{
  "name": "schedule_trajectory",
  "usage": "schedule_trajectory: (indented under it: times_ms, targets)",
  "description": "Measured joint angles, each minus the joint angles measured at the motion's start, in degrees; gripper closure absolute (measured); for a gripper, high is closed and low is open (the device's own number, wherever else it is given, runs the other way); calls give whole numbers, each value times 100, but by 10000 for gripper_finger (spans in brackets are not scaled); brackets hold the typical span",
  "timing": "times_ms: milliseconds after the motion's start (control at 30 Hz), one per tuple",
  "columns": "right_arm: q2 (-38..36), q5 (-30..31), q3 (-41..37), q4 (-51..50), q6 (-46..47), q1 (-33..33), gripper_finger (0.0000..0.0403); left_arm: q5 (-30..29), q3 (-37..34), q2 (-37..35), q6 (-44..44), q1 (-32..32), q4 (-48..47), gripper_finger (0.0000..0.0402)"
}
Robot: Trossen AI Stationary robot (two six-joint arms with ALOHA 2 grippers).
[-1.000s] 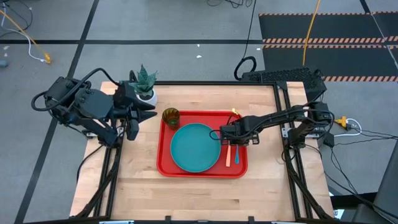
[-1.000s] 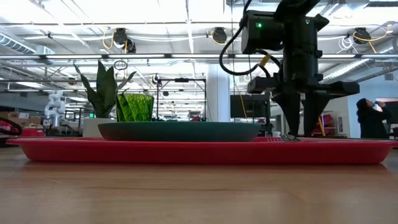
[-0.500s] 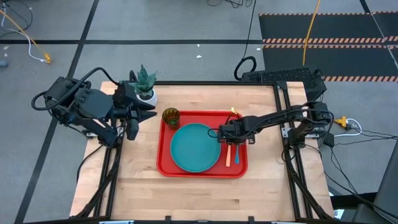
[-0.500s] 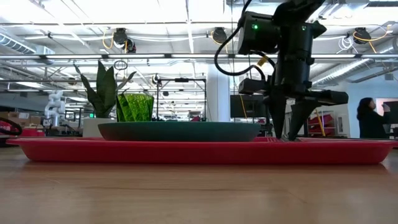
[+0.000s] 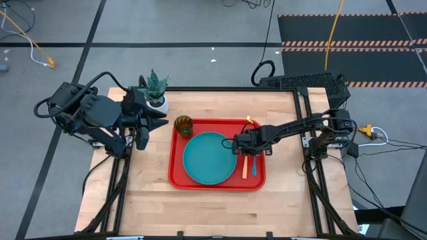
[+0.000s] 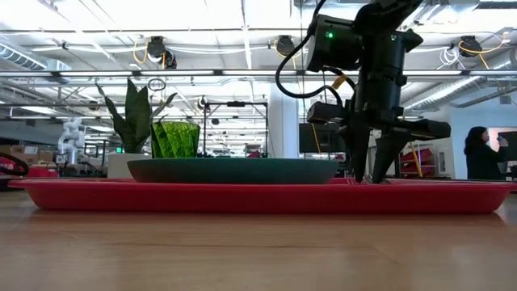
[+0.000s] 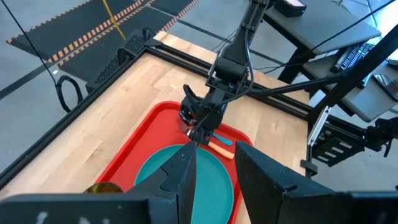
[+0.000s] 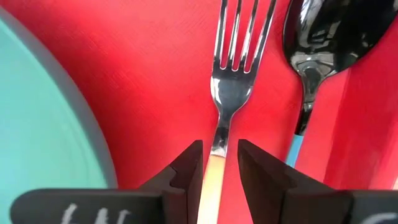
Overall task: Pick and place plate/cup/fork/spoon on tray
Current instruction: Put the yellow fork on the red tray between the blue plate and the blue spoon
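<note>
Red tray (image 5: 177, 175) sits mid-table in the high view. Plate (image 5: 209, 157) lies on it, cup (image 5: 183, 125) upright at its far left corner beside the plate. Fork (image 5: 245, 167) and spoon (image 5: 253, 165) lie side by side along the tray's right edge, handles toward the near side. Right gripper (image 5: 241, 144) is over their far ends, just right of the plate. Left gripper (image 5: 158, 117) waits off the tray's left side, near a potted plant (image 5: 155, 90).

Low view: right gripper (image 6: 370, 178) points down, tips at tray level; fingers (image 6: 357, 158) show a narrow gap.

Left wrist view: left fingers (image 7: 182, 176) stand apart with nothing between them; plate (image 7: 180, 186) and tray (image 7: 140, 149) lie beyond.

Right wrist view: fork (image 8: 229, 81) lies flat on the tray (image 8: 143, 81), its neck running into the slim gap between the right fingers (image 8: 188, 165). Whether they touch it I cannot tell; probably not gripped. Spoon (image 8: 311, 53) lies just beside, plate (image 8: 43, 124) on the other side.
</note>
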Motion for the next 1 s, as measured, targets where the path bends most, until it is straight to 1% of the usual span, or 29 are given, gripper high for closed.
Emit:
schedule_trajectory:
  times_ms: [267, 400, 500, 767, 867, 1000]
  targets:
    - [0, -30, 0, -13, -180, 0, 309, 2, 0, 0, 30, 0, 0, 289]
    - [0, -28, 2, -6, -107, 0, 309, -1, 0, 0, 233, 0, 27, 288]
    - [0, -28, 2, 11, -125, 0, 309, -74, 0, 0, 519, -7, 310, 289]
    - [0, -19, 7, 30, -224, 0, 309, -837, 0, 0, 1757, -385, 1538, 289]
    - [0, -21, 7, 32, -258, 0, 309, -1205, 0, -16, 1905, -532, 1570, 289]
    - [0, -22, 7, 32, -286, 0, 309, -1450, 0, -75, 1704, -616, 1147, 289]
